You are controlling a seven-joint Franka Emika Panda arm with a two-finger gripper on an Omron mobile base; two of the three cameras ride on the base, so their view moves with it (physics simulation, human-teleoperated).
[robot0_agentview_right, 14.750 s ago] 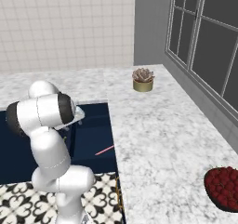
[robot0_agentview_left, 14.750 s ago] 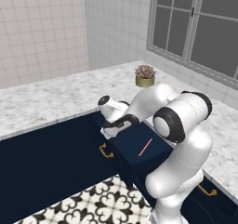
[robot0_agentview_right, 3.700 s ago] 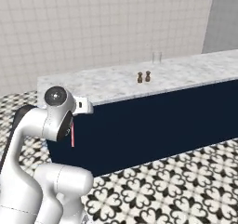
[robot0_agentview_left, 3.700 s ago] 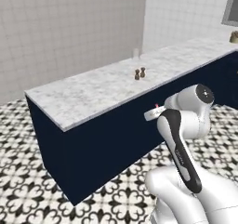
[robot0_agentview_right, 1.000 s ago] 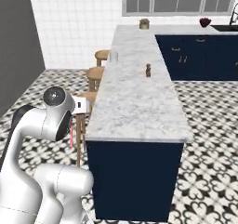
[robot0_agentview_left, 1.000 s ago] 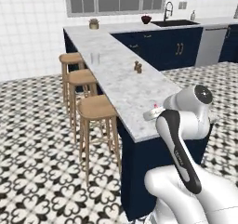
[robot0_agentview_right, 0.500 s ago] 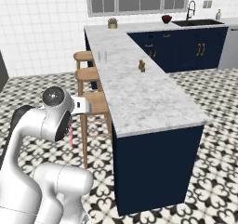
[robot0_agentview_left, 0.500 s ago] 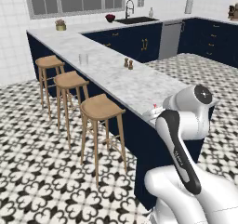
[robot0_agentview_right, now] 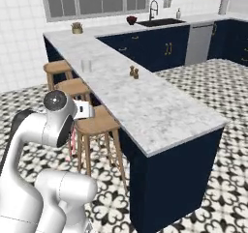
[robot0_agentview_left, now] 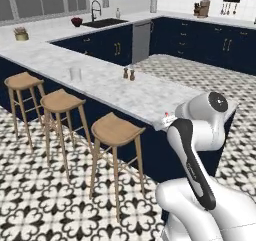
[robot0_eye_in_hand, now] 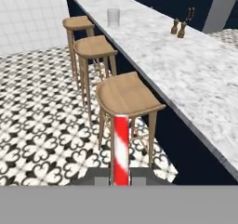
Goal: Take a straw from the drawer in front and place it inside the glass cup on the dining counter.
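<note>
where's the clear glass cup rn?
The clear glass cup stands on the white marble dining counter, near its stool-side edge above the middle wooden stool, left of the two brown shakers in the hand view.

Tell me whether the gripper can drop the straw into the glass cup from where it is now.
Probably not yet: the gripper holds the straw over the floor, with the glass cup far along the dining counter.

speckled marble dining counter, wooden stools
</note>
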